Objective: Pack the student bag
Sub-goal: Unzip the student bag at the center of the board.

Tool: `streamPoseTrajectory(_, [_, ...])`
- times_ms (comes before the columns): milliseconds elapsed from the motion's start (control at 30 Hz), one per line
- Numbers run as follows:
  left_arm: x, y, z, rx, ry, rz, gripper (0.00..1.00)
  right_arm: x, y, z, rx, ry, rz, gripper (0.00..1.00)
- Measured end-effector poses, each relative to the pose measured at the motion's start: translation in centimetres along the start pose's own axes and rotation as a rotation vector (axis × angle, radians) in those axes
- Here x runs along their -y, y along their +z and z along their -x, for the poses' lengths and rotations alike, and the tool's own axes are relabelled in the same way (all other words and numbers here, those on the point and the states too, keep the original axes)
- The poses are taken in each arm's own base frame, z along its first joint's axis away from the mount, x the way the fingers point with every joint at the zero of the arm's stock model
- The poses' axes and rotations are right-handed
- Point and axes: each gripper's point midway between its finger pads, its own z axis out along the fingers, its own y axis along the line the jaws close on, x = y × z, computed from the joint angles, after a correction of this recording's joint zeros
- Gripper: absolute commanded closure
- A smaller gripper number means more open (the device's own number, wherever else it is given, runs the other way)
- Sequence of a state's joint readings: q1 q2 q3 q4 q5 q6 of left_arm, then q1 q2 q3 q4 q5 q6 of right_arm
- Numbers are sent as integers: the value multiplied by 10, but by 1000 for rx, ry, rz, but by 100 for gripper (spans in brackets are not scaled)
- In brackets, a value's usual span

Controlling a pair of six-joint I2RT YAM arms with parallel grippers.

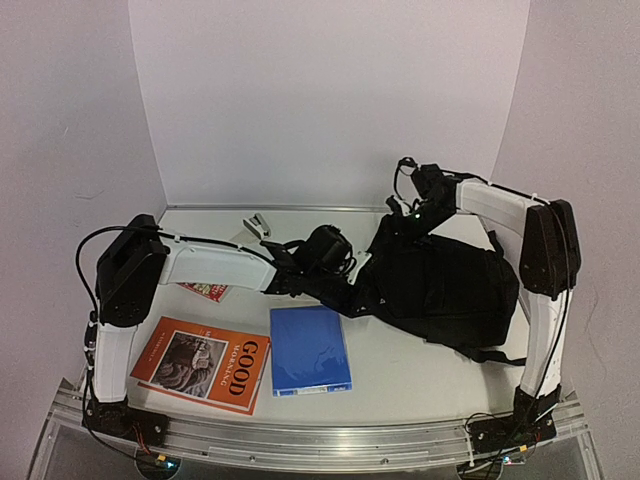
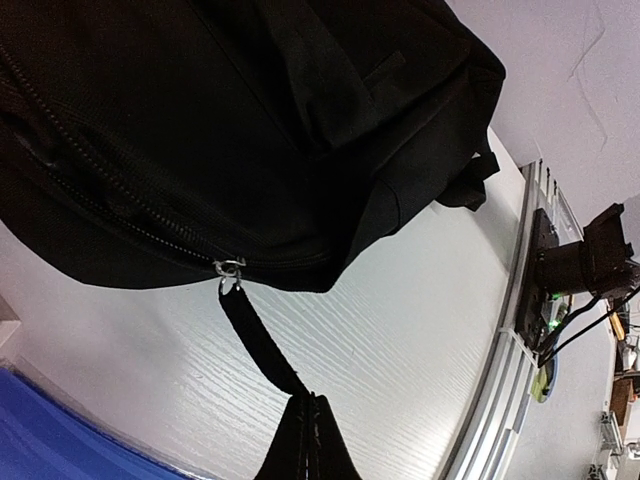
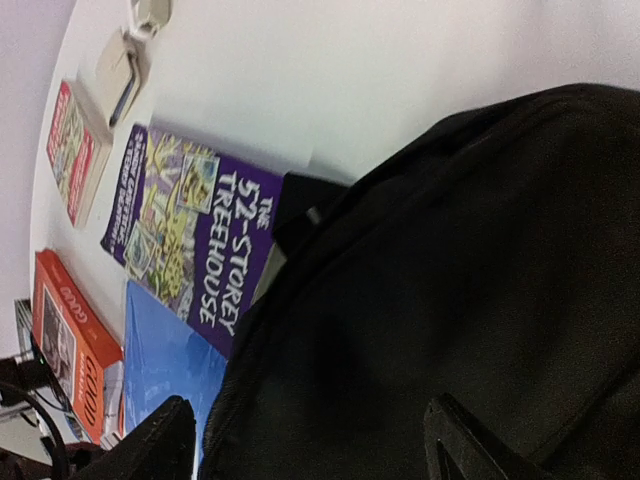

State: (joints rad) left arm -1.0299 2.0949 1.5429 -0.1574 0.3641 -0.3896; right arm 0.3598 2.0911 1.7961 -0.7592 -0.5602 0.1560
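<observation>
- Left tool (image 2: pixel 308 425): 2 fingers pressed together, clamped on the black zip pull strap (image 2: pixel 258 335). The strap runs straight up to the metal slider (image 2: pixel 230 268) on the bag's zip.
- Right tool (image 3: pixel 310 425): its 2 fingers (image 3: pixel 150 445) stand wide apart over the bag's far upper side, with only fabric showing between them. Cannot tell whether they touch the fabric.
- Student bag (image 1: pixel 440 282): black, lying flat on the white desk (image 1: pixel 400 370), right of centre, with a strap trailing toward the right arm's base.
- Purple book "The 52-Storey Treehouse" (image 3: pixel 195 235): on the desk, partly hidden by the bag's left edge.
- Blue book (image 1: pixel 310 350): on the near side of the bag, just beside the orange "Good Morning" book (image 1: pixel 205 365).
- Small red book (image 3: pixel 75 150) and stapler (image 1: pixel 258 224): far left, apart from the bag.
</observation>
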Motion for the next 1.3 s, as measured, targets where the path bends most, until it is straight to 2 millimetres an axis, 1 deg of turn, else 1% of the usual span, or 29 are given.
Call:
streamPoseTrajectory(100, [-4, -1, 2, 4, -8, 5, 100, -22, 15, -23, -67, -73, 12, 23])
streamPoseTrajectory(167, [-5, -1, 2, 4, -10, 6, 100, -33, 23, -37, -106, -111, 16, 26])
streamPoseTrajectory(233, [-5, -1, 2, 4, -10, 6, 100, -38, 28, -46, -130, -140, 7, 33])
streamPoseTrajectory(267, [-5, -1, 2, 3, -12, 6, 100, -38, 29, -47, -133, -148, -5, 39])
streamPoseTrajectory(300, [-5, -1, 2, 3, -13, 6, 100, -37, 30, -47, -134, -154, -17, 48])
streamPoseTrajectory(333, [-5, -1, 1, 3, -13, 5, 100, -35, 30, -47, -134, -157, -30, 60])
streamPoseTrajectory(433, [-4, -1, 1, 2, -14, 5, 100, -27, 33, -47, -136, -158, -65, 88])
streamPoseTrajectory(467, [-4, -1, 1, 2, -13, 6, 100, -26, 35, -47, -140, -152, -67, 96])
streamPoseTrajectory(500, [-4, -1, 1, 2, -13, 6, 100, -24, 37, -48, -145, -148, -70, 100])
streamPoseTrajectory(633, [-5, -1, 1, 2, -11, 12, 100, -20, 46, -43, -157, -123, -76, 100])
streamPoseTrajectory(733, [-6, 0, -1, -3, -9, 24, 100, -23, 46, -32, -144, -106, -69, 100])
streamPoseTrajectory(867, [-1, 3, -5, -8, 1, 25, 100, -27, 34, -1, -70, -72, -50, 100])
streamPoseTrajectory(1000, [4, 10, -12, -22, 20, 21, 100, -20, 18, 25, -1, -22, -46, 100])
streamPoseTrajectory(1100, [5, 15, -11, -14, 40, 27, 100, -12, 11, 35, 21, 28, -44, 100])
streamPoseTrajectory(1300, [7, 19, -2, 8, 70, 26, 100, 5, 5, 50, 42, 112, -35, 100])
